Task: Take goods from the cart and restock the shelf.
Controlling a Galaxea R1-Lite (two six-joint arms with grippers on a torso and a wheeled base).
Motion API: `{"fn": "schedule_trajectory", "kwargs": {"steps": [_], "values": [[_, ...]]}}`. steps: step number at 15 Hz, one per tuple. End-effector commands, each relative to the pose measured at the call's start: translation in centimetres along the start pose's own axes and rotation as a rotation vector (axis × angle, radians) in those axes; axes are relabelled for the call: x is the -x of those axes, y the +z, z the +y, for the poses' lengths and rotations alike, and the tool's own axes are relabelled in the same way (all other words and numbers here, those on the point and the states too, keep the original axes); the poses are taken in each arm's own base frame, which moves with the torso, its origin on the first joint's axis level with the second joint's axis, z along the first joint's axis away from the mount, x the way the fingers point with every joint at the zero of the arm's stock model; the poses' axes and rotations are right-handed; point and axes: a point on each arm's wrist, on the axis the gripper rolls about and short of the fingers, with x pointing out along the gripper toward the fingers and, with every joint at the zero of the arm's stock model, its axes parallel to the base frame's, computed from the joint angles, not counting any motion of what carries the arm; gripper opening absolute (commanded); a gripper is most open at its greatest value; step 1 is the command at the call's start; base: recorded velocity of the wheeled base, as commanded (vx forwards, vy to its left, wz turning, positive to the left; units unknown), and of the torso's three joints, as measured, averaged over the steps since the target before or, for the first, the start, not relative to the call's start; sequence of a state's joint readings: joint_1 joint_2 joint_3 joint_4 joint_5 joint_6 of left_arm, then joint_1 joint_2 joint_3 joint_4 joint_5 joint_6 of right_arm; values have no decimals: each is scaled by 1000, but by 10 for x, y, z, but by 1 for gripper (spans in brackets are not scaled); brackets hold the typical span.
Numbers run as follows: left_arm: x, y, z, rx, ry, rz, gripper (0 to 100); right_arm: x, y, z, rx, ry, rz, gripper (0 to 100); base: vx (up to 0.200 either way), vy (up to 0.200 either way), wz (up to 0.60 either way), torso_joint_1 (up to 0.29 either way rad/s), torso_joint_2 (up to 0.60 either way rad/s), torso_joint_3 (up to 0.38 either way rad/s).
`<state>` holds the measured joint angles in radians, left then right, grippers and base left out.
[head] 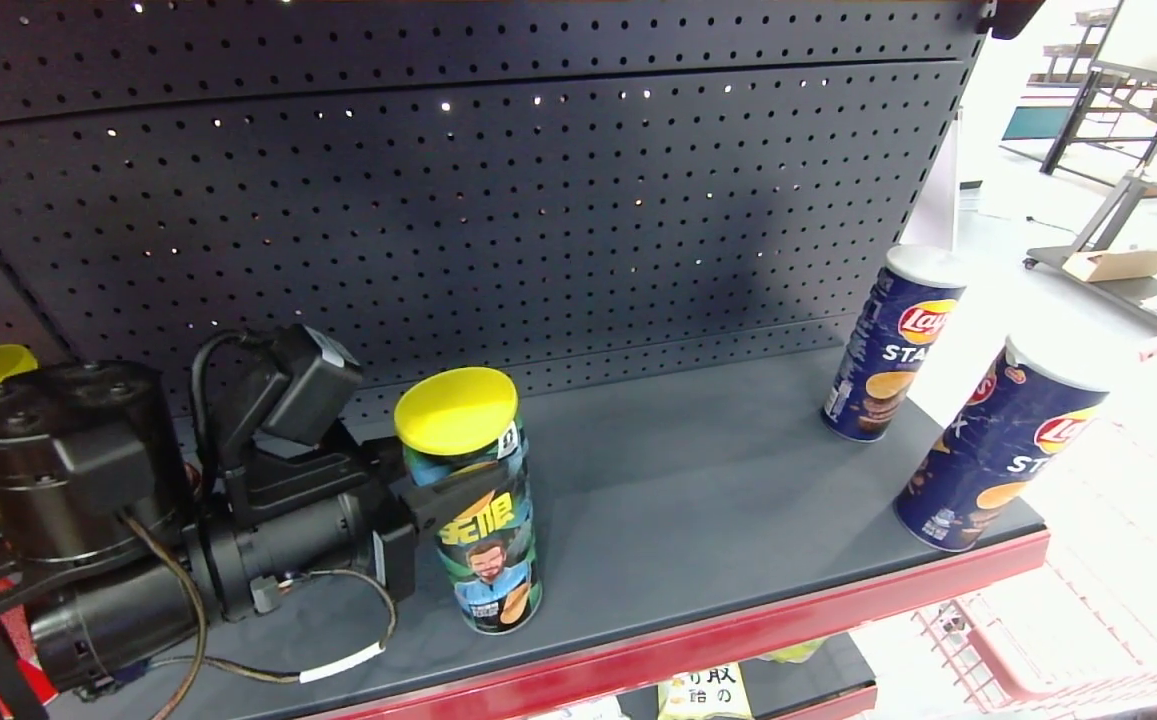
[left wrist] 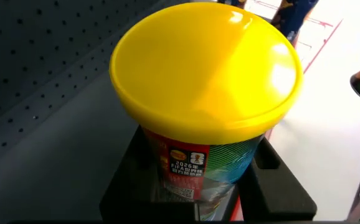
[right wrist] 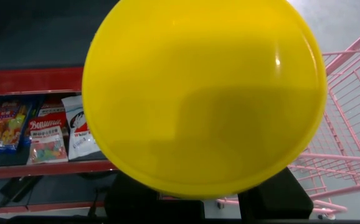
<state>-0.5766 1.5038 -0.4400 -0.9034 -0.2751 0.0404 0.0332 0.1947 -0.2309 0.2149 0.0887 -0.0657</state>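
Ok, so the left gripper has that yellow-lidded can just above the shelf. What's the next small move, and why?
Probably lower the can the last bit onto the shelf, then open the left gripper. The yellow-lidded can looks upright with its base just above the shelf, and the fingers are clamped round its middle, so it isn't placed yet.

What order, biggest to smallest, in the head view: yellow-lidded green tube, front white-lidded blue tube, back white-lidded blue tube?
1. Yellow-lidded green tube, only just.
2. Front white-lidded blue tube.
3. Back white-lidded blue tube: it stands farther back, so the blue two may match.

Right gripper (right wrist: pixel 210 203) clasps a yellow-lidded can (right wrist: pixel 205 93) — pink cart (right wrist: pixel 347 158) beside.
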Motion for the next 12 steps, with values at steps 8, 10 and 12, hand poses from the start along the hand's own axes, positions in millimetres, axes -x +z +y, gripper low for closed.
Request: {"fn": "schedule_trajectory", "kwargs": {"steps": [8,10,12], "values": [[1,-9,-6,2,-19,23,0,0,0,0,0,-1,-1,0,0,0,0,0,0,0],[4,-8,-10,-4,-15,15,0,0,1,0,1,-1,-2,0,0,0,0,0,0,0],[5,-10,-12,-2,-6,25,0,0,0,0,0,-2,-1,0,0,0,0,0,0,0]]}}
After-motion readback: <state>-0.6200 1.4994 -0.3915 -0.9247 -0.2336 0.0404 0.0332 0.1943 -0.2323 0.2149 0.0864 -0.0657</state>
